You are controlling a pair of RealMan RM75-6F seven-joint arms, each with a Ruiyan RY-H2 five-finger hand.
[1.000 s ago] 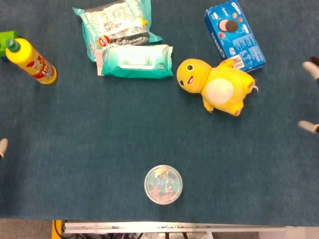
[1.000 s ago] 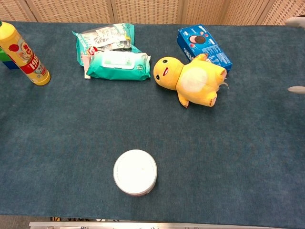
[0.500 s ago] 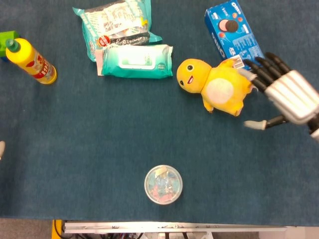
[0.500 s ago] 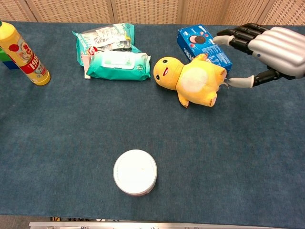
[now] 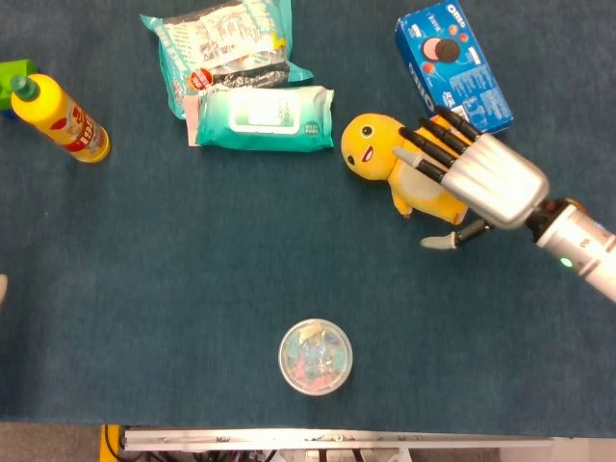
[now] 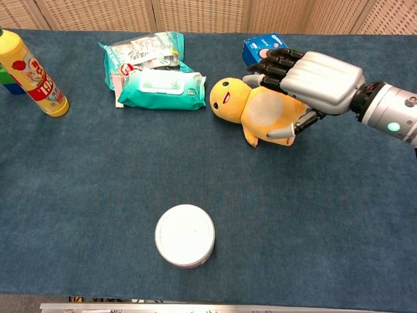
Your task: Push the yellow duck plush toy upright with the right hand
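Note:
The yellow duck plush toy (image 5: 371,144) (image 6: 228,98) lies flat on the blue table cloth, head to the left and pale belly facing up. My right hand (image 5: 486,178) (image 6: 319,81) hovers over its body from the right. Its fingers are spread across the belly and far side, and its thumb sits apart near the duck's lower foot. Nothing is gripped. The hand hides the duck's right half. Only a pale fingertip of my left hand (image 5: 3,287) shows, at the left edge of the head view.
A blue cookie box (image 5: 450,58) (image 6: 260,47) lies just behind the duck and the hand. A wipes pack (image 5: 265,117) (image 6: 159,90) and a snack bag (image 5: 221,43) lie left of the duck. A yellow bottle (image 5: 63,117) stands far left; a round lidded container (image 5: 315,357) sits near the front edge.
My right hand has come in from the right edge and now reaches over the duck's body. The duck has not visibly moved.

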